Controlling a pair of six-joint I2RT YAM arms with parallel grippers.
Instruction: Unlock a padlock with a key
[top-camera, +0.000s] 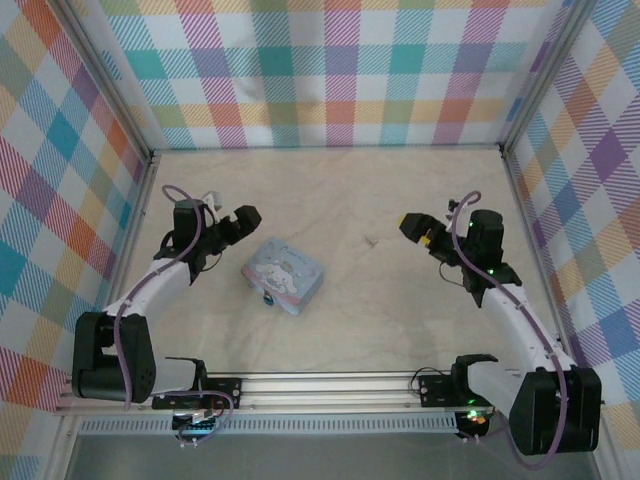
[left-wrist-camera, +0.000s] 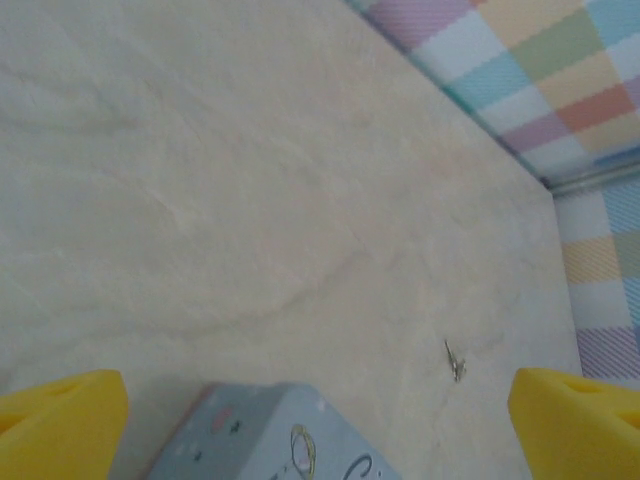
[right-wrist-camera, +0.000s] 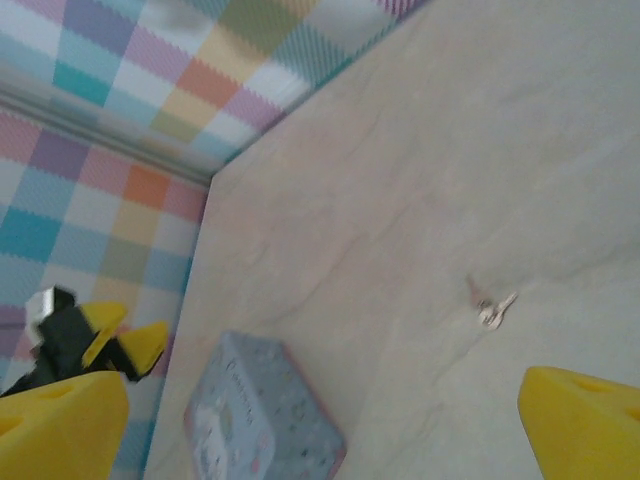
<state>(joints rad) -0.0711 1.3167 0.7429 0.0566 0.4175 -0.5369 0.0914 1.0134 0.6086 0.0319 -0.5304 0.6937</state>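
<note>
Can barely make out the padlock (top-camera: 267, 296) from above: a dark bluish speck touching the near edge of the tin box (top-camera: 283, 275), too small to show shackle or keyhole. Cannot say whether locked or open.

In the left wrist view, lose most of the tin past the bottom edge, with just a grey-blue corner left. In the right wrist view, lose its near corner the same way.

Can see a cartoon print on the pastel-blue lid and the start of a cursive word, perhaps a "C". Cannot read it, being cut off and blurred.

See the left gripper (top-camera: 245, 222) spread wide, with yellow fingertips (left-wrist-camera: 60, 420) at both lower corners of its own view, pinching nothing. See the right gripper (top-camera: 417, 230) spread wide too, holding nothing.

Find the key (right-wrist-camera: 490, 305) as a thin pale sliver flat on the table (top-camera: 340, 180), just ahead of the right gripper and much nearer to it than to the left one, touching neither.

Place the padlock near the left gripper, back toward the arm bases from its tips, beyond the tin, and well apart from the right gripper.
</note>
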